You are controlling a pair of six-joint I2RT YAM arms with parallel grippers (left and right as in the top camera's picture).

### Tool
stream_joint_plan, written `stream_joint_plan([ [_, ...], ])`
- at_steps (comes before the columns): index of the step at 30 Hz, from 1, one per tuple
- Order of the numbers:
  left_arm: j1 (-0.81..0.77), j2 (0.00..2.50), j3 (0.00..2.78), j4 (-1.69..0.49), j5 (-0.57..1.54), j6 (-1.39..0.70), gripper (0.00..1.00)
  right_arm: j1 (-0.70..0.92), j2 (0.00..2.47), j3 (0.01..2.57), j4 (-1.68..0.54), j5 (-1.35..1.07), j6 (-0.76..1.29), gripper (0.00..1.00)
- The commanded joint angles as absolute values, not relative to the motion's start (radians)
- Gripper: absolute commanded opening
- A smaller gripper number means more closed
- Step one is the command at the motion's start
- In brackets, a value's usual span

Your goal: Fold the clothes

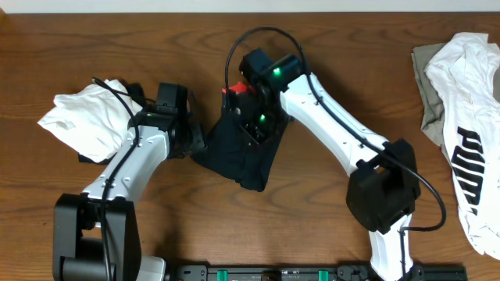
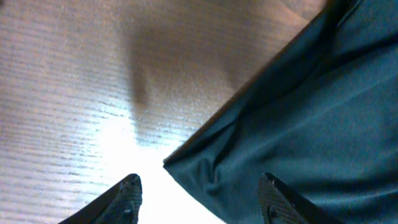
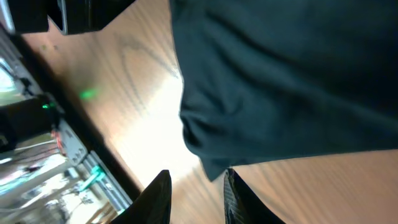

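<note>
The black pants (image 1: 244, 156) lie bunched in a folded heap at the table's middle, their red waistband (image 1: 232, 95) at the far end. My left gripper (image 1: 195, 142) is at the heap's left edge. In the left wrist view it (image 2: 202, 198) stands open, and a corner of the dark cloth (image 2: 298, 124) lies loose between the fingers. My right gripper (image 1: 251, 129) hangs over the heap's upper part. In the right wrist view its jaws (image 3: 196, 190) are a little apart with bare wood between them. A tip of the cloth (image 3: 280, 74) ends at the right finger (image 3: 235, 193).
A crumpled white top (image 1: 86, 121) lies at the left, under the left arm. At the right edge a white top with black PUMA print (image 1: 469, 140) lies over a beige piece (image 1: 428, 86). The wooden table (image 1: 312, 226) has a rail along its front edge.
</note>
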State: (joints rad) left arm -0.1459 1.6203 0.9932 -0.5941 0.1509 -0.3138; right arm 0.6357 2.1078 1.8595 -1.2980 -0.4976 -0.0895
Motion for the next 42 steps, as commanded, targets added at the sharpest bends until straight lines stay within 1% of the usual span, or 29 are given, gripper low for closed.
stream_joint_plan([
  [1, -0.141, 1.618, 0.997, -0.599, 0.221, -0.308, 0.62, 0.665, 2.107, 1.813, -1.272, -0.610, -0.056, 0.27],
  [4, -0.144, 1.618, 0.997, -0.593, 0.286, -0.308, 0.61, 0.682, 2.107, 1.782, -1.258, -0.602, -0.030, 0.27],
  [13, -0.218, 1.635, 0.976, -0.545, 0.287, -0.270, 0.61, 0.680, 2.107, 1.671, -1.195, -0.588, 0.007, 0.27],
  [23, -0.267, 1.699, 0.971, -0.514, 0.287, -0.270, 0.61, 0.680, 2.107, 1.500, -1.011, -0.587, 0.086, 0.28],
  [27, -0.268, 1.728, 0.971, -0.514, 0.287, -0.270, 0.61, 0.678, 2.107, 1.451, -0.976, -0.478, 0.156, 0.27],
  [36, -0.268, 1.762, 0.971, -0.514, 0.287, -0.270, 0.61, 0.662, 2.107, 1.391, -0.983, -0.275, 0.305, 0.27],
  [42, -0.268, 1.799, 0.970, -0.519, 0.287, -0.270, 0.61, 0.644, 2.107, 1.391, -1.000, -0.244, 0.310, 0.27],
])
